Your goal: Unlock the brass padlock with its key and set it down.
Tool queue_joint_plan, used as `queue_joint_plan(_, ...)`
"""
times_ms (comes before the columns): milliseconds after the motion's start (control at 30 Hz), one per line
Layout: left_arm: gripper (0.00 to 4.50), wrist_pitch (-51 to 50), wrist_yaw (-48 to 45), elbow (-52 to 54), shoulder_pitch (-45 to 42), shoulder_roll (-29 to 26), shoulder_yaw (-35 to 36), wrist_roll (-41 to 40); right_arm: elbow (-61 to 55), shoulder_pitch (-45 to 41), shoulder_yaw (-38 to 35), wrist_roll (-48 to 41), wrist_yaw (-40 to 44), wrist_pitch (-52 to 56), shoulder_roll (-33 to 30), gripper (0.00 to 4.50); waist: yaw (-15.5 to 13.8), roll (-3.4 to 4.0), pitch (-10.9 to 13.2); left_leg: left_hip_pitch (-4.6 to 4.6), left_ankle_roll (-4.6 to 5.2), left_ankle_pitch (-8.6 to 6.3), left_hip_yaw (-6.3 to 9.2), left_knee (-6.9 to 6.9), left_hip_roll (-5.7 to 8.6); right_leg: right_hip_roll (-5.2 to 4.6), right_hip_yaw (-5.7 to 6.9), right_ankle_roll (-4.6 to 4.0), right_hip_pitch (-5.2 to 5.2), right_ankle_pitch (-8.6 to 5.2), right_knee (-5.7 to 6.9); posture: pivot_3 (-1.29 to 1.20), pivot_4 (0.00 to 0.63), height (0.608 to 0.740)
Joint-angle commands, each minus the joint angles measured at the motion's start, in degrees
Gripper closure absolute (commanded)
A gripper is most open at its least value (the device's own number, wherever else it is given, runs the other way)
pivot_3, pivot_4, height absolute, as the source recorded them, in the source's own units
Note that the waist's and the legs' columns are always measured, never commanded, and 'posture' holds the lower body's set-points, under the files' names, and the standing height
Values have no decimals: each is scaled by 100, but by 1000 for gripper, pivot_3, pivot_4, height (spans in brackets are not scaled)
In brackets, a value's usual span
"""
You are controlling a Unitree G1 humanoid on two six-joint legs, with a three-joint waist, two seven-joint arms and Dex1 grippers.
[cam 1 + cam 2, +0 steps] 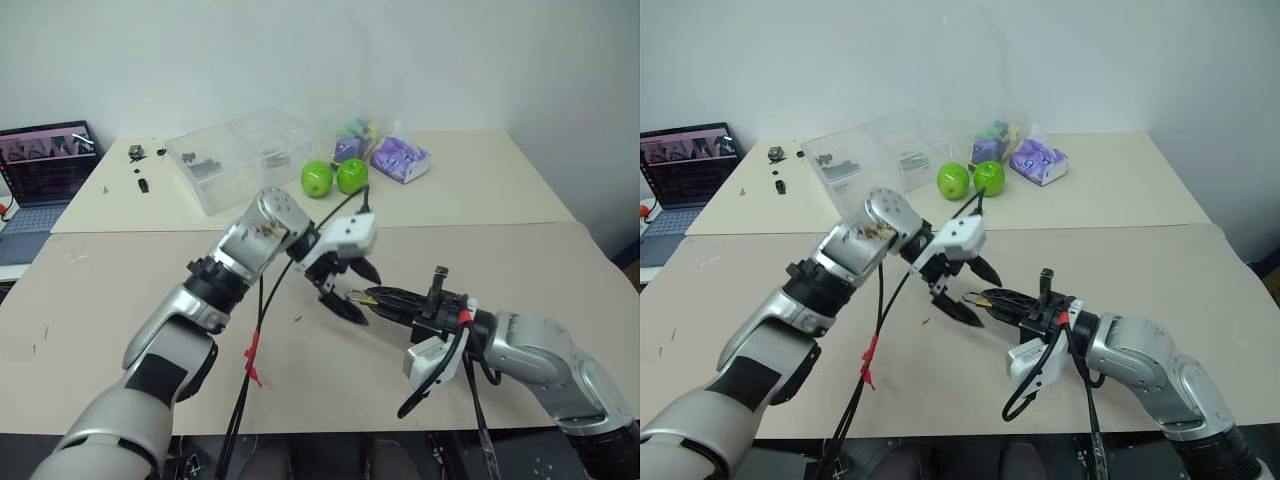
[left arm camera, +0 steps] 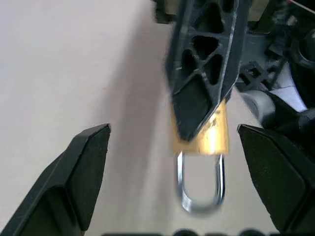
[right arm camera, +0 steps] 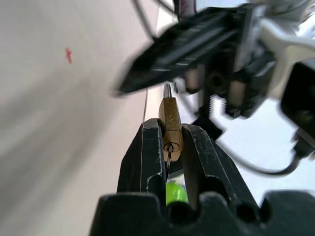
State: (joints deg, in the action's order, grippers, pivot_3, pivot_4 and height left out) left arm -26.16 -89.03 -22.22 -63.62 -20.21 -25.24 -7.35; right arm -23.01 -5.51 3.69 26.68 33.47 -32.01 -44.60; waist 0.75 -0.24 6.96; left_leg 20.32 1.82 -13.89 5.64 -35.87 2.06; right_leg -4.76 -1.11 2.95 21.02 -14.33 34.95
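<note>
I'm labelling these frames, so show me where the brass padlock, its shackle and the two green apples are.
brass padlock (image 2: 209, 140): left wrist view, on the gold body.
shackle (image 2: 199, 204): left wrist view, on the bottom of the silver loop.
green apples (image 1: 317, 179): left eye view, on the left apple's front.

The padlock (image 3: 171, 129) sits between the right gripper's (image 1: 372, 297) fingers, over the front table (image 1: 120, 300). The left gripper (image 1: 352, 290) is just left of it. Behind, on the rear table (image 1: 480, 185): box (image 1: 240, 155), apples (image 1: 335, 177) to its right, then packets (image 1: 398, 158). A laptop (image 1: 45, 175) stands far left.
</note>
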Motion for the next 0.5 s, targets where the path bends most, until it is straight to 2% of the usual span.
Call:
queue_joint_plan(33,81,216,211,-576,-527,-52,478,-66,238,78,-411,-146,-250,-185,-180,4350,6,1,-1,0,0,0,-1,1,0,0,0,0,-1,0,1,0,150,740)
queue_joint_plan(233,81,289,322,-1061,-769,-218,811,-70,578,169,-581,-157,-410,-347,-332,4350,52,0,0,-2,4,-2,-1,5,-2,2,-2,-1,1,-3,0,0,150,740)
queue_joint_plan(333,748,247,328,-891,-554,-292,835,-80,728,97,-669,-185,-478,-324,-381,4350,46,1,0,0,4,-2,-1,3,-2,2,-2,-2,2,-3,1,0,150,740)
queue_joint_plan(500,2882,69,464,-360,-87,-275,775,-126,541,-60,-662,-409,-375,-81,-332,4350,39,2,0,-3,3,-2,-1,2,-2,2,-6,-3,0,-2,5,0,150,740)
